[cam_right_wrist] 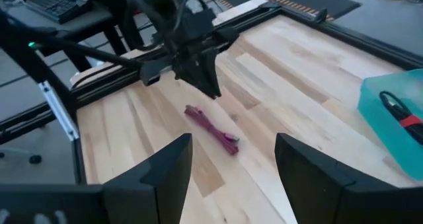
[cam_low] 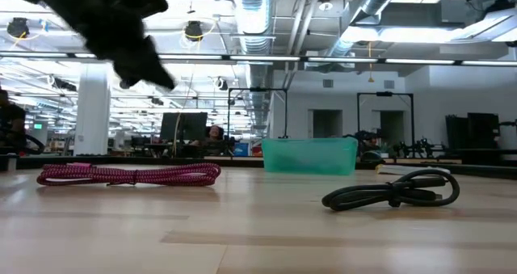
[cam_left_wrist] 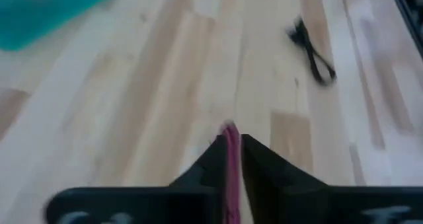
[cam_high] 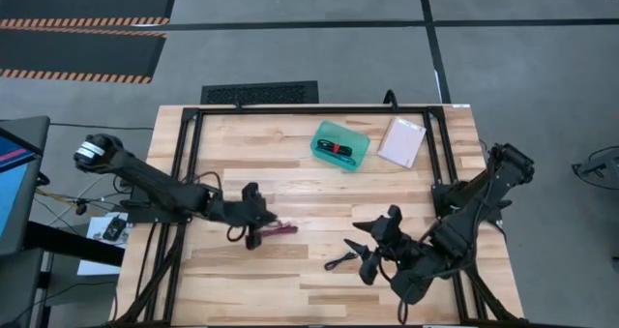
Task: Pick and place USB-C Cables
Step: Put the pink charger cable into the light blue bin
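The magenta-purple cable (cam_high: 278, 229) (cam_low: 129, 174) lies flat on the wood, both ends down. My left gripper (cam_high: 257, 212) (cam_right_wrist: 213, 90) hovers just above it. In the left wrist view the cable (cam_left_wrist: 230, 154) shows through the narrow gap between the fingers, so the gripper is slightly open. The all-black cable (cam_high: 340, 260) (cam_low: 396, 191) rests on the table beside my right gripper (cam_high: 370, 251) (cam_right_wrist: 231, 161), which is partly open and touches nothing. The black-with-red cable (cam_high: 335, 150) (cam_right_wrist: 402, 112) lies inside the teal tray (cam_high: 354, 135). The light blue cable is out of view.
The teal tray (cam_low: 311, 155) stands toward the far edge, right of centre. The pale pink packet (cam_high: 401, 141) lies flat to its right. A dark frame (cam_high: 189, 154) runs along the table's left, far and right sides. Bare wood stretches between the two grippers and the tray.
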`<state>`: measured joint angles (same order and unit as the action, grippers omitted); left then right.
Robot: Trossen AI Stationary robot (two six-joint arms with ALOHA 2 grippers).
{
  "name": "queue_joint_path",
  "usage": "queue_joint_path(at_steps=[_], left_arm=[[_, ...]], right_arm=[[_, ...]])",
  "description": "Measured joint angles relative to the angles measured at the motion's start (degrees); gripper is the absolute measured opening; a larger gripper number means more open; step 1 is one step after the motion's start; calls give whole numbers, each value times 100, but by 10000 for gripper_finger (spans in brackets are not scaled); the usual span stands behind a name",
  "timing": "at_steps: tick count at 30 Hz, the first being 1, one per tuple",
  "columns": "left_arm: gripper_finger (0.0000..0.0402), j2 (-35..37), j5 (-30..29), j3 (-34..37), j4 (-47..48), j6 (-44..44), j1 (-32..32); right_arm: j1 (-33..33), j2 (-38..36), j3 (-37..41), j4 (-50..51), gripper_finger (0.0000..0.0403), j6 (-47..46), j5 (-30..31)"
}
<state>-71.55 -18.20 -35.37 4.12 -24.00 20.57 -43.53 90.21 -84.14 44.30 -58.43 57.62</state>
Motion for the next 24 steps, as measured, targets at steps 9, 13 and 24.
queue_joint_path(at_steps=[9, 13, 24], left_arm=[[187, -955, -103, 398, -762, 378, 566], [224, -1655, -115, 404, -1034, 392, 580], [20, -2116, 621, 558, -1571, -277, 113]], right_arm=[[-113, 5, 0, -82, 238, -18, -19], [-106, 5, 0, -157, 238, -15, -19], [-106, 5, 0, -147, 238, 7, -15]])
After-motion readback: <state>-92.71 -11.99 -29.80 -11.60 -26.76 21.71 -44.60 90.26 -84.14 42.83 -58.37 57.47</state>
